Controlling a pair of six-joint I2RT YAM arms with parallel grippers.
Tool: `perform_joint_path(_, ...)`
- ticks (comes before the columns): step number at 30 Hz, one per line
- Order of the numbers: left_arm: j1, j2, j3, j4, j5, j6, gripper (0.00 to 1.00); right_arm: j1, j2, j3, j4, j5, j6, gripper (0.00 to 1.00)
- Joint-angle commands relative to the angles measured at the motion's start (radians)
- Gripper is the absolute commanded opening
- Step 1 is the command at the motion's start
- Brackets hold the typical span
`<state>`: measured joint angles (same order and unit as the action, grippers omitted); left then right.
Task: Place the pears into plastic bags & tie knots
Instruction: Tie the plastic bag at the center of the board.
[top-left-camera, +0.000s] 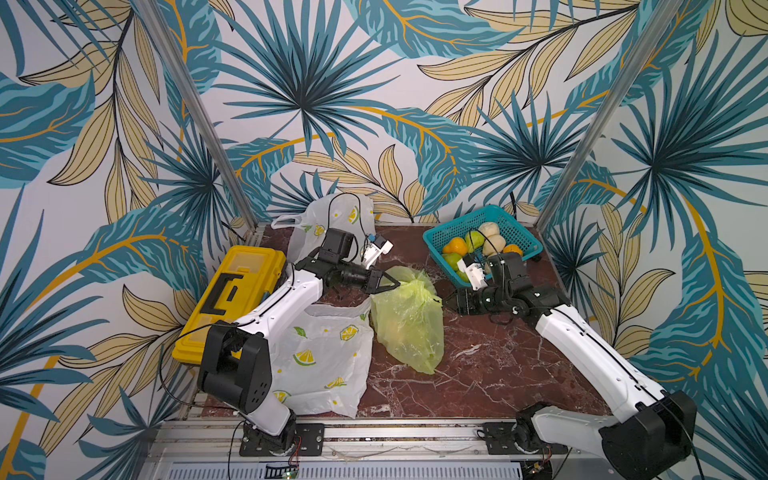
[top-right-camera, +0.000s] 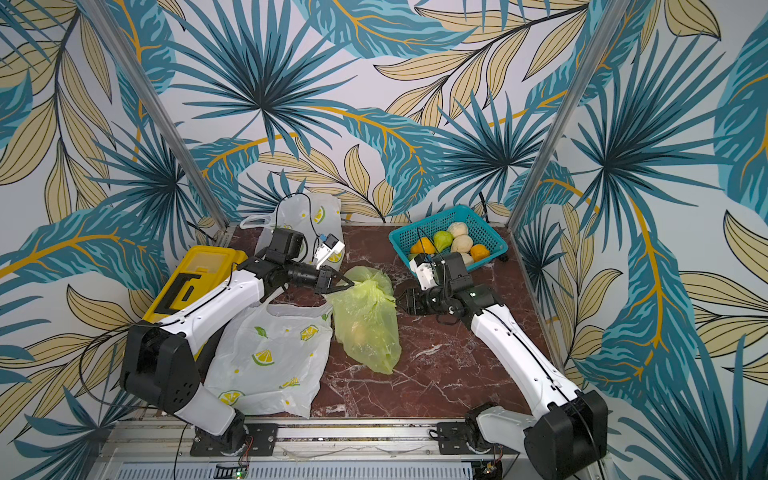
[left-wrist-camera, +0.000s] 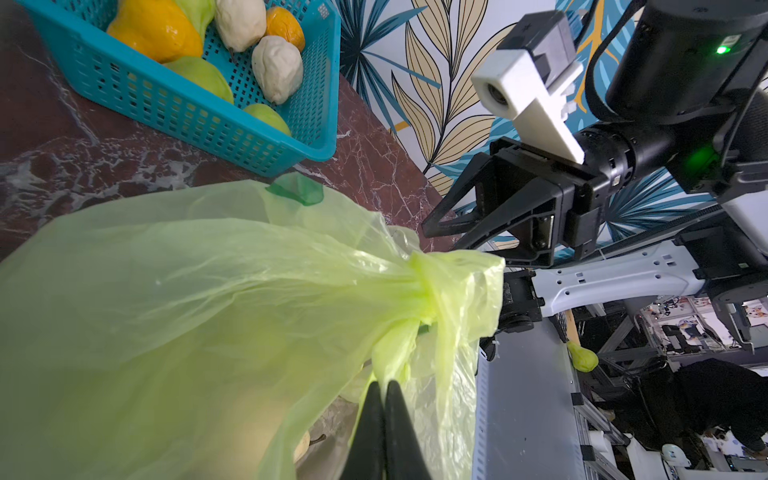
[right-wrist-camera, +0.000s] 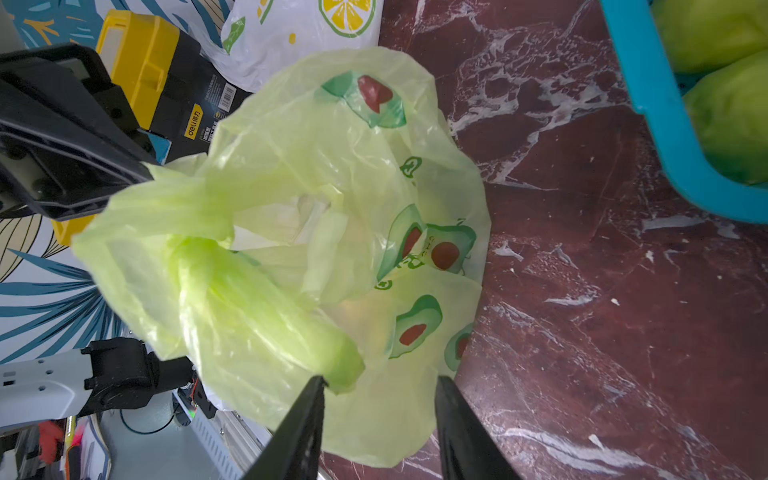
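The light green plastic bag (top-left-camera: 409, 320) with avocado prints lies mid-table, and a pale pear (left-wrist-camera: 305, 444) shows dimly through it. Its handles are gathered into a knot (left-wrist-camera: 428, 286). My left gripper (left-wrist-camera: 384, 384) is shut on one handle end just past the knot, seen in a top view at the bag's top (top-left-camera: 397, 284). My right gripper (right-wrist-camera: 380, 380) is open on the bag's other side (top-left-camera: 446, 300). The other twisted handle end (right-wrist-camera: 332, 357) touches one of its fingers, ungripped. Several green, cream and orange pears (top-left-camera: 486, 243) lie in the basket.
The teal mesh basket (top-left-camera: 432, 243) stands at the back right, close behind my right wrist. A white lemon-print bag (top-left-camera: 328, 365) lies flat at the front left, another (top-left-camera: 332, 224) stands at the back. A yellow toolbox (top-left-camera: 232, 291) lies along the left edge.
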<state>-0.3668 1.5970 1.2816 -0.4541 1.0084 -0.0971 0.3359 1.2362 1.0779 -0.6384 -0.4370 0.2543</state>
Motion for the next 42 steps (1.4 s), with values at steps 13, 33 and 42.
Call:
perform_joint_path(13,-0.007,-0.016,0.022,-0.003,0.002,0.002,0.00,0.017,0.072,-0.042,0.168,-0.124,0.035,0.42)
perform_joint_path(33,0.097,-0.273,-0.181,-0.021,-0.283,0.006,0.00,0.035,-0.099,-0.052,-0.195,0.615,0.067,0.00)
perform_joint_path(42,0.107,-0.243,-0.262,-0.038,-0.354,0.002,0.00,0.035,-0.050,-0.122,-0.189,0.707,0.108,0.00)
